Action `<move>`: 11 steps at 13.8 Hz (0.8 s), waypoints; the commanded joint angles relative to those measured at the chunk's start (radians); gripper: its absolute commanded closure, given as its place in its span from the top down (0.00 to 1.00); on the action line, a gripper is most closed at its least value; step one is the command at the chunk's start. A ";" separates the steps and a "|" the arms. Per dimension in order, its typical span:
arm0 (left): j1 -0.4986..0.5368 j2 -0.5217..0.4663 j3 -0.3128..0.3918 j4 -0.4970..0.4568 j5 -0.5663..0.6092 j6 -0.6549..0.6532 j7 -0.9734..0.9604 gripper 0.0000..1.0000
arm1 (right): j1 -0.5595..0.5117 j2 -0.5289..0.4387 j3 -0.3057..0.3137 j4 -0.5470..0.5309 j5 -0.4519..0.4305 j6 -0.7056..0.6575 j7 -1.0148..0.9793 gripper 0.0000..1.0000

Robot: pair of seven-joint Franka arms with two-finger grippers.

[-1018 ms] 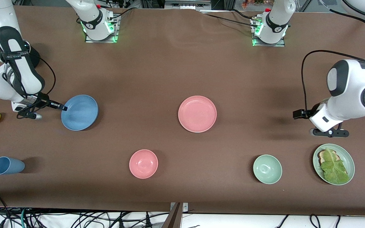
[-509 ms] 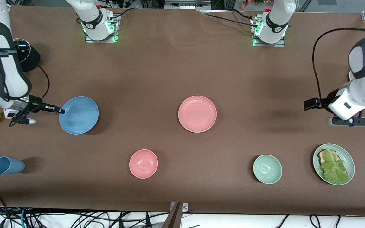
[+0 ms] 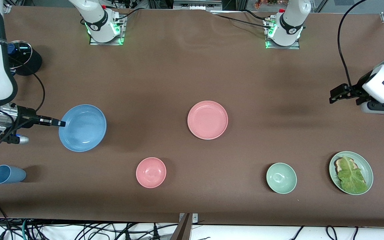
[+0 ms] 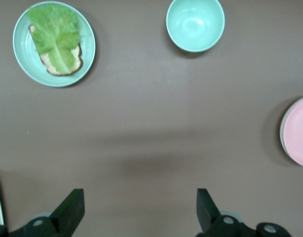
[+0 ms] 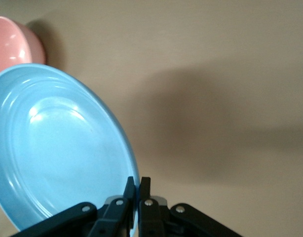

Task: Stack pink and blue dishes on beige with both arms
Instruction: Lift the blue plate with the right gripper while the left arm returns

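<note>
The blue plate [image 3: 82,128] is rising off the table since a second ago, its rim pinched at nine o'clock by the right gripper [image 3: 59,123]. The pink plate [image 3: 207,120] is lying unstacked mid-table. The left gripper [image 3: 333,96], jaws spread and empty, is retreating over its end; only a little of the beige plate is showing, and nothing is stacked yet.

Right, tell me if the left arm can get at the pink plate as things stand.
Probably yes: the left end effector is open and holds nothing, and only bare table lies between it and the pink plate.
</note>
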 commanded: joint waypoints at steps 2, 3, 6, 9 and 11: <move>0.000 -0.046 0.012 -0.011 -0.022 -0.135 0.013 1.00 | 0.135 -0.016 0.000 0.019 -0.014 -0.025 0.203 0.00; 0.000 -0.046 0.014 -0.011 -0.021 -0.153 0.013 1.00 | 0.177 -0.016 0.021 0.019 -0.012 -0.014 0.242 0.00; -0.011 -0.052 -0.002 -0.011 -0.012 -0.257 0.023 1.00 | 0.312 -0.002 0.028 0.021 -0.008 0.045 0.410 0.00; -0.013 -0.046 -0.038 -0.010 0.049 -0.275 0.020 1.00 | 0.447 0.023 0.028 0.021 -0.006 0.186 0.579 0.00; -0.011 -0.046 -0.052 0.045 0.074 -0.293 0.019 1.00 | 0.517 0.049 0.028 0.021 -0.006 0.277 0.662 0.00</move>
